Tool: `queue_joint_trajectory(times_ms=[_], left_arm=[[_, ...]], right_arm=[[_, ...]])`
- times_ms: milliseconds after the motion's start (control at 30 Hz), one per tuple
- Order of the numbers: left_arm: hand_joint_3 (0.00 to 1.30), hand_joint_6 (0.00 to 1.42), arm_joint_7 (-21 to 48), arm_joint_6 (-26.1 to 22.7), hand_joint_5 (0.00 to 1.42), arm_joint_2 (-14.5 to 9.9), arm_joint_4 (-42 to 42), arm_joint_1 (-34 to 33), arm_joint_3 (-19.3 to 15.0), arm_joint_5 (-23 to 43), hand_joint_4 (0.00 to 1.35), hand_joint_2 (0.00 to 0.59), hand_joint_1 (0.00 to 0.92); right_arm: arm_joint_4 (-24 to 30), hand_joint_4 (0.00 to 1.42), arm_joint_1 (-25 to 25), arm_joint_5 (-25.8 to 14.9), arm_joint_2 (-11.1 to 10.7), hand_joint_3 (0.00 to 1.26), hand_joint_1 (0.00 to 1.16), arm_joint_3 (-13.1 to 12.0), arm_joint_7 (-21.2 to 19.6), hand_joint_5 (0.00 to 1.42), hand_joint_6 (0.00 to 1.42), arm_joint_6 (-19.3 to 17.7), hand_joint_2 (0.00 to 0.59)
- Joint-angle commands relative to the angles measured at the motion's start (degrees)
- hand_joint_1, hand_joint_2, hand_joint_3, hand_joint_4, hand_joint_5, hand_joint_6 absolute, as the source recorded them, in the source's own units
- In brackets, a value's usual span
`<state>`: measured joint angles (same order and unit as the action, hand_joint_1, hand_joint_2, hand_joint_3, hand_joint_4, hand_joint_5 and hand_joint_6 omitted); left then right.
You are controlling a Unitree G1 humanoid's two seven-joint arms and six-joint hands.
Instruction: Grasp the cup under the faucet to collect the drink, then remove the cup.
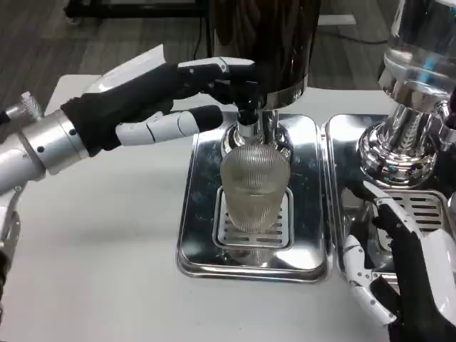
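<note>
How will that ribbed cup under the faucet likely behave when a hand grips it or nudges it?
The cup looks like rigid clear glass or plastic, so probably stiff, not squashy. Its ribs should help the fingers hold it. It stands taller than it is wide on the slotted grate, so a high sideways push might tip it.

No readable text, label, brand, number or sign appears on anything here.

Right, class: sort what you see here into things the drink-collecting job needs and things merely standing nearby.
Needed for the job:
cup
faucet
drip tray
left hand

Merely nearby:
second dispenser
second tray
right hand
table
</note>
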<state>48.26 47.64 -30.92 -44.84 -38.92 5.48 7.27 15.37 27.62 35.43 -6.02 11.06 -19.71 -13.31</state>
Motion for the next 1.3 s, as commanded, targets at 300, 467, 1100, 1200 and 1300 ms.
queue_joint_trajectory(times_ms=[300,467,1100,1200,1300], left_arm=[[0.24,0.28,3.79,2.63,0.27,-0.83,2.95,-0.69,0.14,-0.51,0.20,0.085,0.000],[0.24,0.28,5.04,2.81,0.27,-1.65,5.05,0.45,-0.17,0.46,0.21,0.084,0.000],[0.23,0.27,8.03,-0.36,0.26,-1.73,9.94,4.95,0.48,3.66,0.20,0.083,0.000],[0.23,0.27,8.10,-0.85,0.26,-1.67,10.42,5.41,0.55,3.69,0.20,0.083,0.000],[0.23,0.27,8.02,-1.21,0.25,-1.65,10.88,5.96,0.54,3.59,0.20,0.083,0.000]], right_arm=[[-1.02,0.22,-0.30,-1.26,0.24,0.24,0.45,-0.03,-0.52,0.16,0.28,-1.15,0.586],[-1.52,0.22,-0.79,-1.40,0.08,0.24,0.45,0.13,-0.25,0.16,0.28,-1.38,0.586],[-0.99,0.22,-0.66,-2.41,-0.61,0.24,0.45,-0.46,0.14,0.16,0.28,-1.36,0.586],[-0.97,0.22,-0.76,-2.79,-0.77,0.24,0.45,-0.59,0.37,0.16,0.28,-1.32,0.586],[-0.96,0.22,-0.99,-3.32,-0.97,0.24,0.45,-0.67,0.67,0.16,0.28,-1.32,0.586]])
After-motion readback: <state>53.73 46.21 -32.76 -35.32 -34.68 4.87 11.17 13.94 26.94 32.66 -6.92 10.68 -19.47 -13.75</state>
